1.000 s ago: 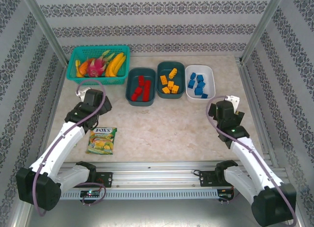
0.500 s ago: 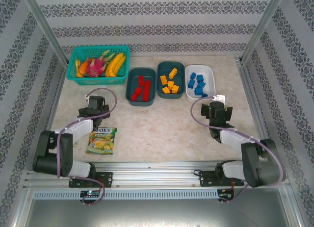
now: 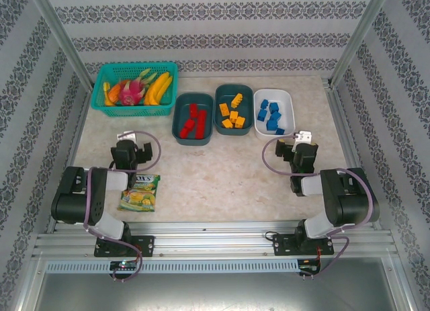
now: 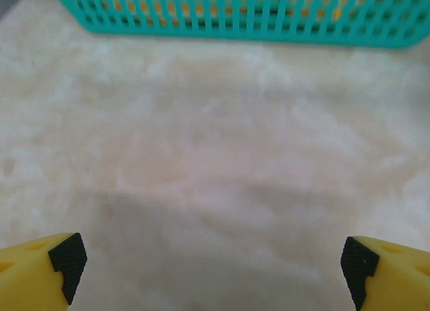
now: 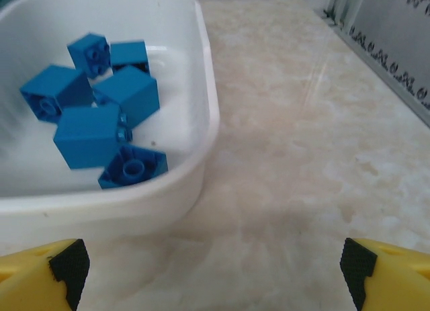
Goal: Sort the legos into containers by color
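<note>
Yellow fingers (image 4: 30, 277) with black tips sit at the bottom corners of both wrist views. The left gripper (image 4: 213, 271) is spread wide with nothing between its fingers. Bare table (image 4: 215, 156) lies under it, and the mesh basket (image 4: 255, 15) stands ahead of it. The right gripper (image 5: 213, 271) is also spread wide and holds nothing, hanging low over the table. The white tub (image 5: 205, 116) lies just ahead of it and to its left, the tub's near wall close to the left finger. The blue bricks (image 5: 101, 116) lie in a loose heap inside that tub.

From above, the three tubs stand close side by side at the far part of the table, to the right of the basket. The red bricks (image 3: 193, 121) are in the left dark teal tub (image 3: 183, 103), the orange-yellow bricks (image 3: 232, 113) in the middle dark teal tub (image 3: 222, 91), and the blue ones in the white tub at the right end. The left gripper is well apart from the tubs, off to their left and nearer the arm bases. A snack packet (image 3: 140, 192) lies on the table beside the folded left arm.
</note>
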Available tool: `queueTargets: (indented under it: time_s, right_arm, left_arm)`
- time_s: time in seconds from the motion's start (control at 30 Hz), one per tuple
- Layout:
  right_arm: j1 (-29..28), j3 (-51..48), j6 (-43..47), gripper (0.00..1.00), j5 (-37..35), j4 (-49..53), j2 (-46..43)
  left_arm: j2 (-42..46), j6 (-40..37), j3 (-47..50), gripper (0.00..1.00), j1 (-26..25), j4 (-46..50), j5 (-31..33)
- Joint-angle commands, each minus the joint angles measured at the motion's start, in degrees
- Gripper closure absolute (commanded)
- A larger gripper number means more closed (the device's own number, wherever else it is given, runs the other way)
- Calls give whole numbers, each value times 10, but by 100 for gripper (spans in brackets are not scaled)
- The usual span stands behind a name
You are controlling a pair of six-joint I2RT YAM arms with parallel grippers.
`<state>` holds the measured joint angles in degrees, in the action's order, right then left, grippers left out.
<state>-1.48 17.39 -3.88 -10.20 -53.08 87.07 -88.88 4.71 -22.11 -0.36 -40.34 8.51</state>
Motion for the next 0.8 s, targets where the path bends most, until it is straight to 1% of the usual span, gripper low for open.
queueTargets:
  time_s: [0.0, 0.03, 0.1, 0.13, 0.17, 0.47, 0.6, 0.77]
  right_arm:
    - [-7, 40, 8, 2, -1, 8, -7]
    - [-12, 42, 11, 2, -8, 14, -7]
    - [-13, 38, 13, 2, -11, -7, -1]
    - [-13, 40, 12, 2, -11, 4, -6]
    - [-13, 39, 11, 2, -11, 7, -7]
    - [-15, 36, 16, 2, -9, -2, -6]
    - [-9, 43, 13, 2, 11, 10, -4]
    - [-10, 37, 16, 2, 11, 0, -6]
  left_arm:
    - [-10, -18, 5, 0, -1, -119, -8]
    - [-3, -15, -1, 0, -2, -93, -8]
    - [-7, -18, 1, 0, -2, -106, -6]
    - [-2, -15, -4, 0, -2, -88, -7]
    - [-6, -17, 0, 0, -2, -103, -7]
    - [-5, -21, -3, 0, -6, -94, -4]
    - [-5, -21, -3, 0, -6, -94, -3]
    - [-4, -21, -3, 0, -6, -95, -3]
